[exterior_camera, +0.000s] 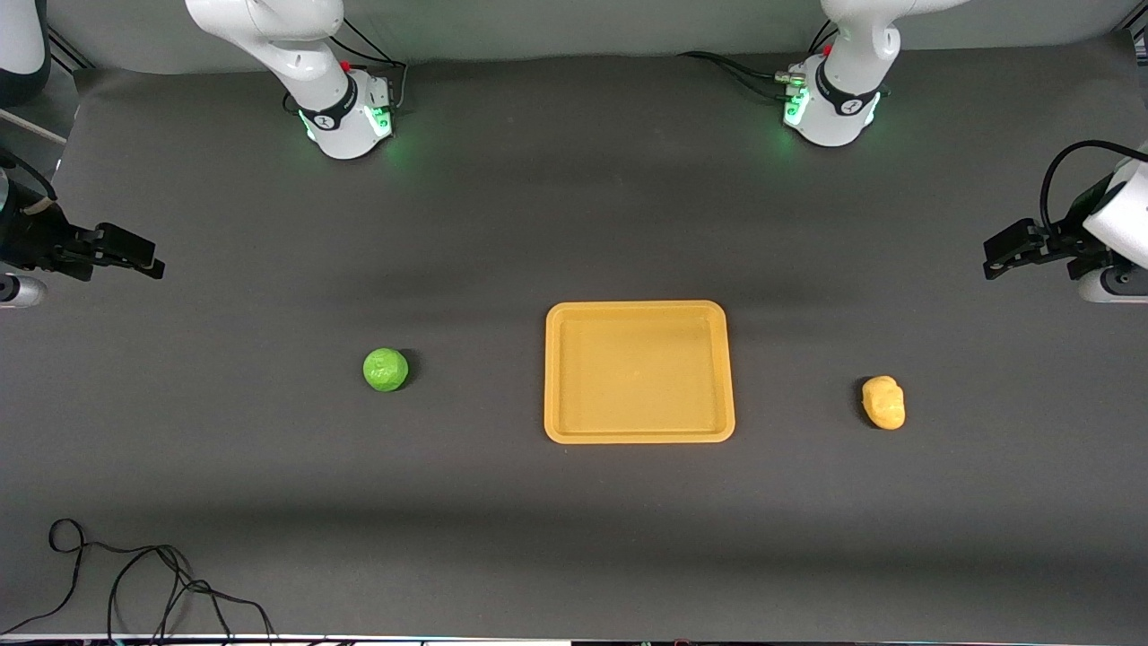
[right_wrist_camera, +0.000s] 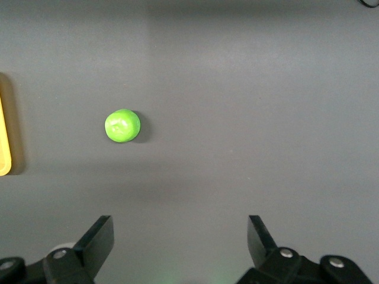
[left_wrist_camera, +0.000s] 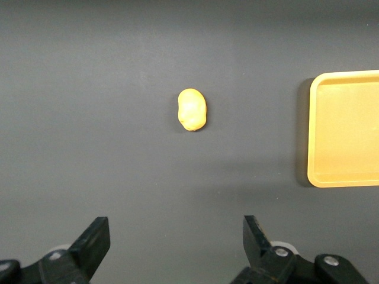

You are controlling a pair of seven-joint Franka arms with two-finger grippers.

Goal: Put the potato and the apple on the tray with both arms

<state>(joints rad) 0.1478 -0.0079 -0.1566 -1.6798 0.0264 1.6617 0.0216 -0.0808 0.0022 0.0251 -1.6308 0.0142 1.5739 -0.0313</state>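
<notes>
Plainly, both the left gripper [left_wrist_camera: 176,248] and the right gripper [right_wrist_camera: 180,245] hang spread wide and empty; the round apple [exterior_camera: 385,370] could roll off, and the lumpy potato [exterior_camera: 883,402] could slip, short of the tray [exterior_camera: 639,435].

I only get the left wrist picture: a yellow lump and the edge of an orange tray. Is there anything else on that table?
Observer: Yes, a green apple lies beside the tray, toward the right arm's end.
Operator: Does the tray hold anything?
Observer: No, its whole floor is bare; the potato lies off it too.
Operator: Where's the other gripper?
Observer: The right gripper hangs open over its table end; the left gripper mirrors it.
</notes>
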